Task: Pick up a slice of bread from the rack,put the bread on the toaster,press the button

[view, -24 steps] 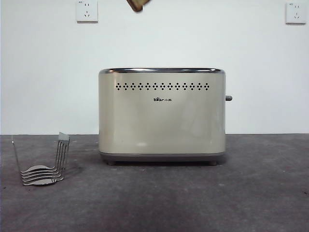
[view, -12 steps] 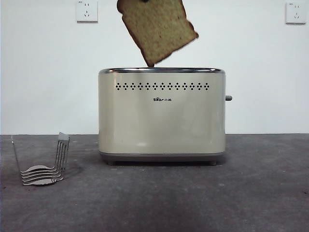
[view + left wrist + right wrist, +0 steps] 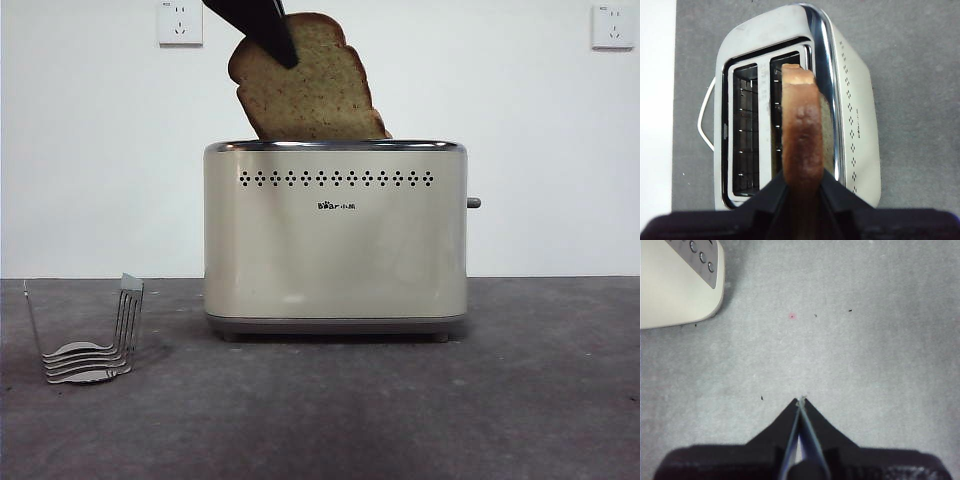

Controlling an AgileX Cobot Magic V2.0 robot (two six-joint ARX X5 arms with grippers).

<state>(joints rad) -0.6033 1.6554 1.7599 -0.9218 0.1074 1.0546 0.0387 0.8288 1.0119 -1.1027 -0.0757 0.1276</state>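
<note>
The slice of bread stands tilted with its lower edge sunk behind the toaster's chrome rim. My left gripper comes down from the top edge and is shut on the slice's upper left part. In the left wrist view the dark brown crust sits between my jaws, over the slot nearer the row of holes. The cream toaster stands mid-table, with the button sticking out of its right side. The wire rack at the left holds nothing. My right gripper hangs shut over bare table beside a corner of the toaster.
Two white wall sockets sit high on the back wall. The toaster's second slot is open, and a white cord loops out from the toaster's far side. Dark grey table spreads around the toaster.
The bread came down from above the toaster and its lower edge has gone in behind the rim. The black gripper has come into the front view with it.
</note>
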